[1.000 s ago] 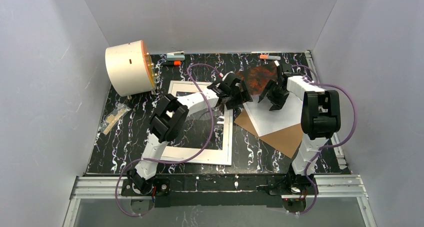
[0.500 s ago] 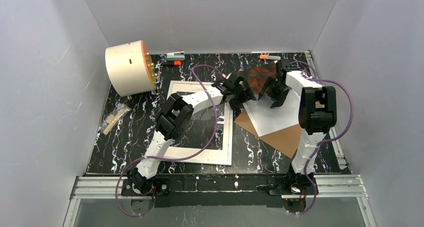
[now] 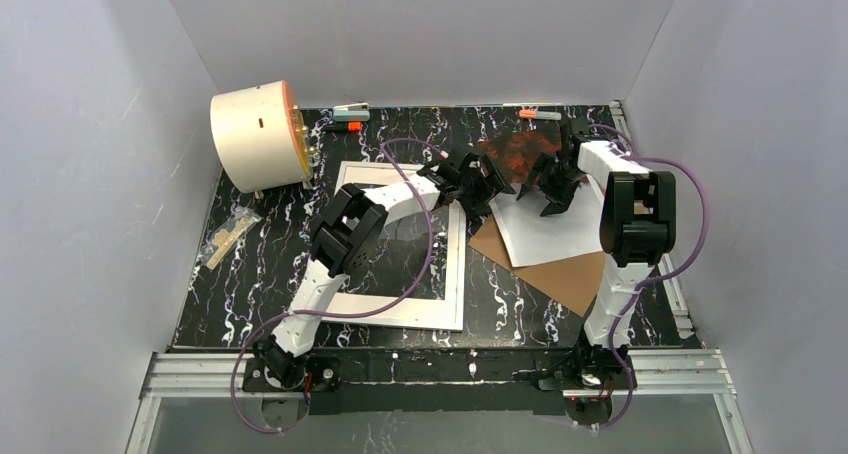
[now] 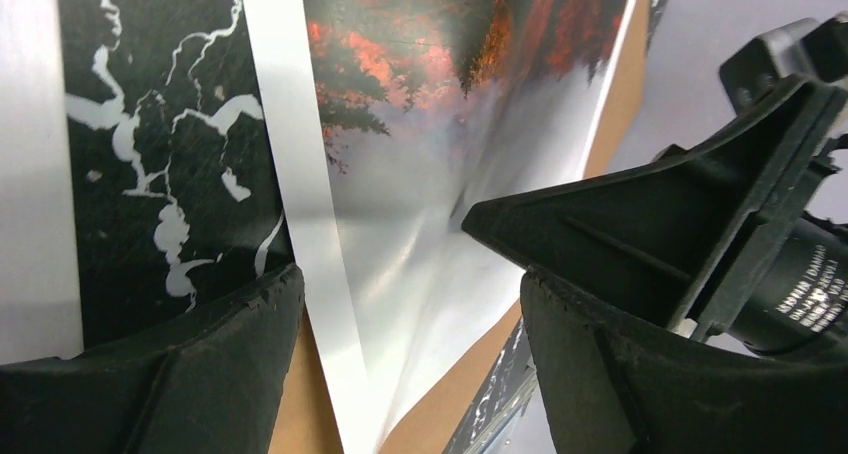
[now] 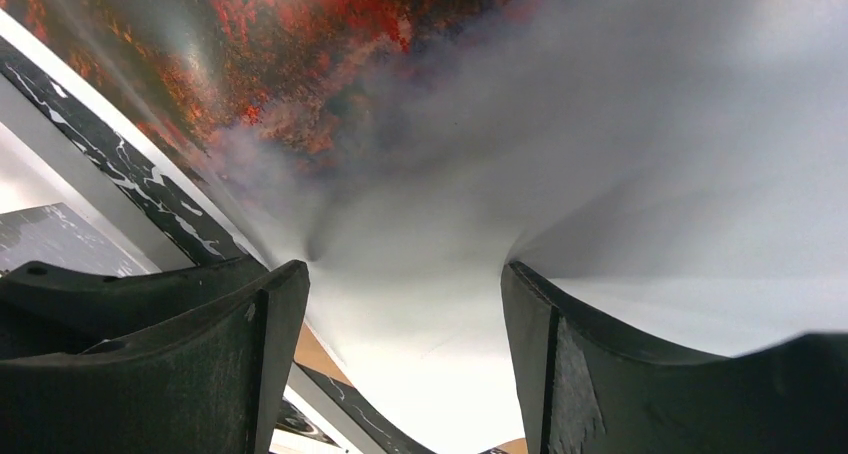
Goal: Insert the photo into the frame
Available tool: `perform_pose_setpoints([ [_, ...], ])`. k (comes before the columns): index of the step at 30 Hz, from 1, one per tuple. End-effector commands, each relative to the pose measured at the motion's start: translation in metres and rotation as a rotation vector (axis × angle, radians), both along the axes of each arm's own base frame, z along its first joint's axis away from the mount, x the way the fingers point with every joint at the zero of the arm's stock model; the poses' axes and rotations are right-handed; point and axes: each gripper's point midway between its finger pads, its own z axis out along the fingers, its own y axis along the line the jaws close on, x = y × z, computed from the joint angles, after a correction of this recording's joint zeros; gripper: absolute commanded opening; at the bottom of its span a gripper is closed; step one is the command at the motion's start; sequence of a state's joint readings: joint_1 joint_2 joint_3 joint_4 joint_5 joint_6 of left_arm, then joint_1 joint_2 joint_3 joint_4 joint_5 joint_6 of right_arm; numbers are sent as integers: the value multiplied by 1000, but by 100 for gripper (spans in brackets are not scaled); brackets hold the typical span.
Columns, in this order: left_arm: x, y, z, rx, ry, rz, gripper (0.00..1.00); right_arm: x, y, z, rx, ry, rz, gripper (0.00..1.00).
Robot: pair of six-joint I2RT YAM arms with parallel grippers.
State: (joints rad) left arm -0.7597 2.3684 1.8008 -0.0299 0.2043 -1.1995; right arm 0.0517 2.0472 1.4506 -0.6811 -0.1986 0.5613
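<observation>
The photo, red-orange on one half and misty grey on the other, lies on the brown board on the table, under my two grippers. My left gripper is at its left edge, jaws wide apart, with the photo's pale corner lying between them. My right gripper is over its middle, near the left edge, also wide apart. The photo lies under its fingers, and one fingertip dents the sheet. The white frame lies flat at the table's middle, left of the photo.
The photo's pale near half lies on a brown board right of the frame. A cream cylinder stands back left. A small bag lies at the left. Orange-tipped markers lie along the back edge.
My left gripper has moved slightly toward the back of the table and closer to the right one. The photo has turned slightly and still lies on the board.
</observation>
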Motion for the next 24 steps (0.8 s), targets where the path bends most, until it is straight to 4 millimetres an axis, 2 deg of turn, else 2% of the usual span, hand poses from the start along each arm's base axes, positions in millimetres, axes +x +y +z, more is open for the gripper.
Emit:
perform_pose_setpoints([
  [1,-16,-1,-51,11,43,-21,78,-65,27,-75,72,281,63,79],
  [4,-7,-5,-44,-29,-3,-13,78,-69,30,-79,77,299,72,78],
  [9,-7,-16,-31,-134,-7,-16,78,-71,39,-80,103,310,92,78],
  [14,-7,-24,-8,-285,3,10,78,-70,43,-80,114,316,83,78],
  [21,-17,-17,14,-338,48,40,78,-71,45,-81,113,330,-5,77],
  [24,-23,-13,15,-326,63,38,78,-75,48,-83,132,344,-53,77],
])
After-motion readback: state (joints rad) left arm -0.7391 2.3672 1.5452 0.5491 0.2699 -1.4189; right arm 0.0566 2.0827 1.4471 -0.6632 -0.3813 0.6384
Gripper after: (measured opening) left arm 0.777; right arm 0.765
